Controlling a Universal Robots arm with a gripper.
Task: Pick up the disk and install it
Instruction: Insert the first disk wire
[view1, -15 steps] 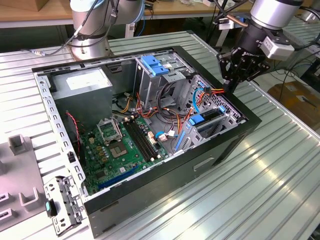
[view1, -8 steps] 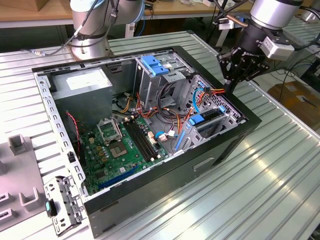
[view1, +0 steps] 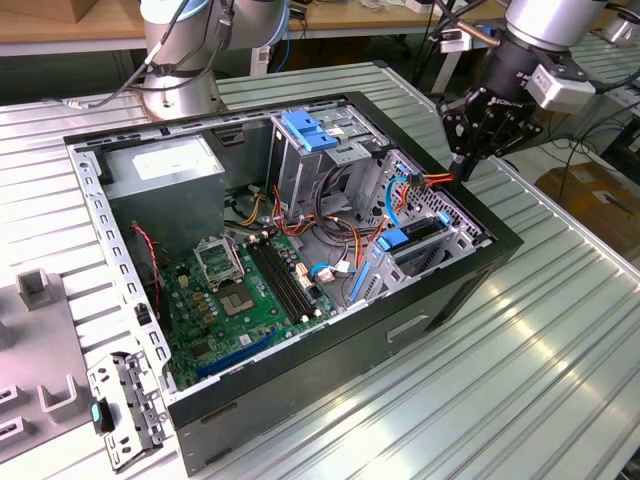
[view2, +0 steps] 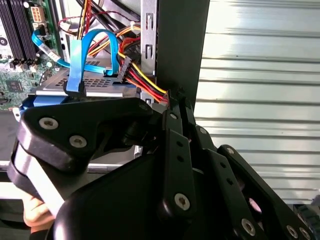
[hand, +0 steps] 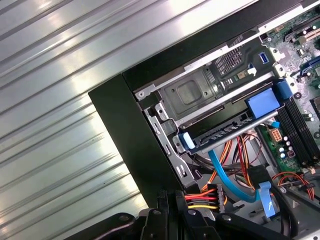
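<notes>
exterior: gripper (view1: 462, 165) upper right of frame, over case (view1: 440, 300) corner; disk (view1: 425, 235) inside, down-left of tips, long axis lower-left to upper-right | second wrist: jaws clenched together at wires (view2: 145, 82), grip on them unclear; disk (view2: 55, 82) just beyond | first wrist: tips beside wires (hand: 200, 198), disk (hand: 225, 132) near

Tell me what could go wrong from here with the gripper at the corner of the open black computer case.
The black gripper hangs right beside the bundle of red, yellow and black power wires; a move could snag them or loosen their plug. It is also close to the black metal case wall, so it might knock that edge. The flat blue data cable looping over the silver-grey metal disk could catch too.
</notes>
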